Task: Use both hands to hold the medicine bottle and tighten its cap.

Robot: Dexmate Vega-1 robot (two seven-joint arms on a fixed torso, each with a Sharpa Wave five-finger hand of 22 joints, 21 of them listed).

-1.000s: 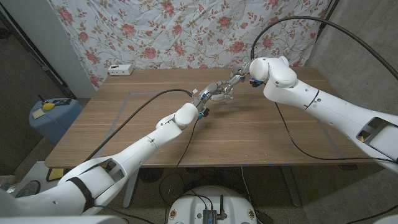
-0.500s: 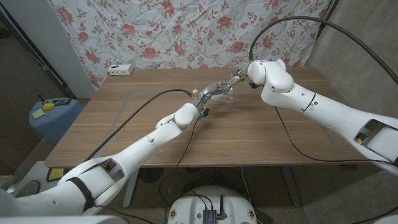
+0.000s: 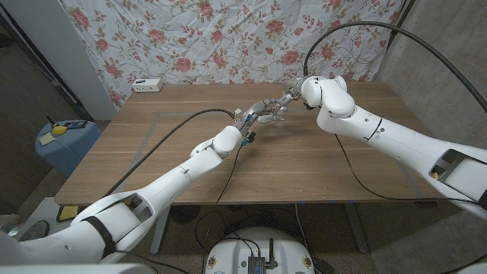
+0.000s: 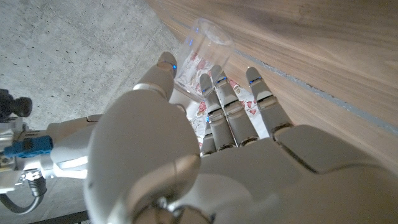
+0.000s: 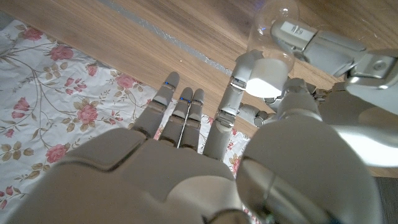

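Observation:
Above the middle of the wooden table (image 3: 319, 164), my two hands meet around a small clear medicine bottle (image 3: 275, 116). My left hand (image 3: 259, 114) grips its clear body (image 4: 208, 43) between thumb and fingers. In the right wrist view the white cap (image 5: 268, 78) sits on the clear bottle (image 5: 273, 25), and the thumb and a finger of my right hand (image 5: 205, 162) pinch the cap. The left hand (image 5: 323, 46) shows there wrapped around the bottle body. From the head view, my right hand (image 3: 288, 97) comes in from the far right side, and the bottle is mostly hidden by fingers.
A white box (image 3: 148, 84) lies at the table's far left corner. A floral cloth (image 3: 228, 38) hangs behind the table. A black cable (image 3: 183, 122) runs along my left arm over the table, and a blue bin (image 3: 65, 141) stands on the floor to the left.
My right forearm and wrist have swung a little to the left and turned while the hand stays on the cap. The left hand and bottle have hardly moved.

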